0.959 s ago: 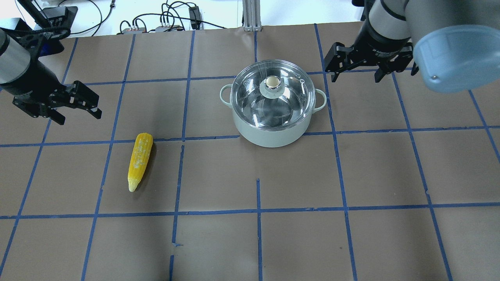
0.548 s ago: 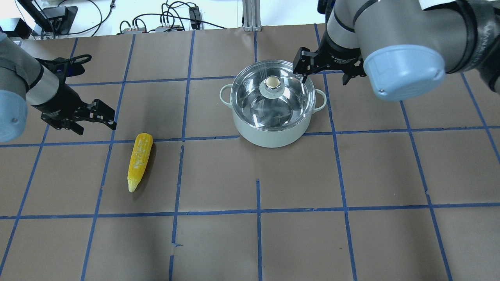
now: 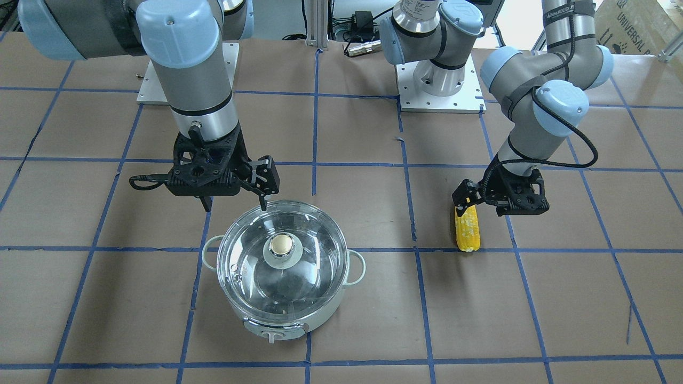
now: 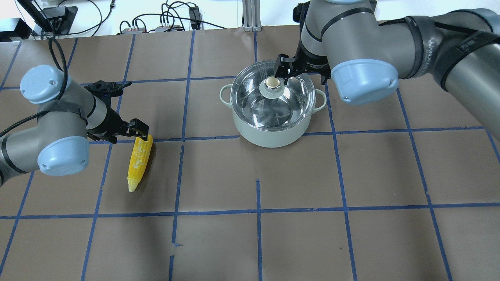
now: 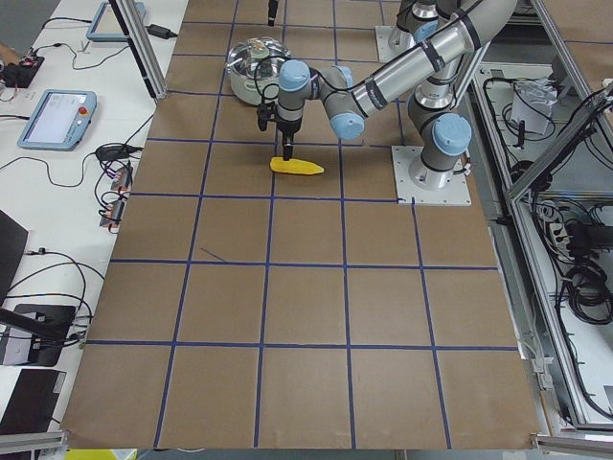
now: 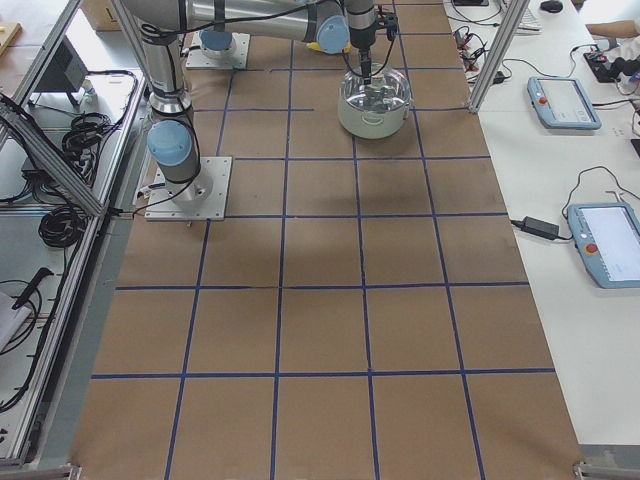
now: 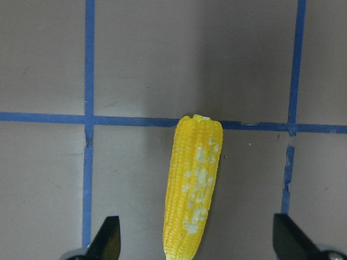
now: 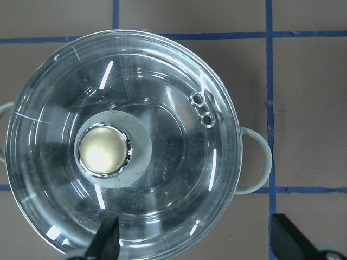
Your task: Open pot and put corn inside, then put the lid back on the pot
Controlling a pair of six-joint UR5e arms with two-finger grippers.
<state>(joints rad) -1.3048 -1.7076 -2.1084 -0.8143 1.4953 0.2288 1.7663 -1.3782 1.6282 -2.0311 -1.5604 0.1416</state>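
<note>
The lid point(image 8: 162, 108) sits on the pot point(image 4: 273, 136), under the right gripper point(image 3: 234, 205), whose fingers point(image 8: 105, 241) are apart. The knob point(image 8: 103, 151) is off to one side of them, so they could hit the lid. The corn point(image 7: 195, 184) lies on the counter point(image 4: 351, 175) below the left gripper point(image 3: 499, 202), open too; a poor pinch could roll it.

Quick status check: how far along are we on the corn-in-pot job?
Nothing is finished yet. The lid sits closed on the pot, and the corn lies on the table. In hand: the right gripper hovers open near the knob, and the left gripper hovers open over the corn's blunt end. Left: lift the lid, load the corn, replace the lid.
</note>
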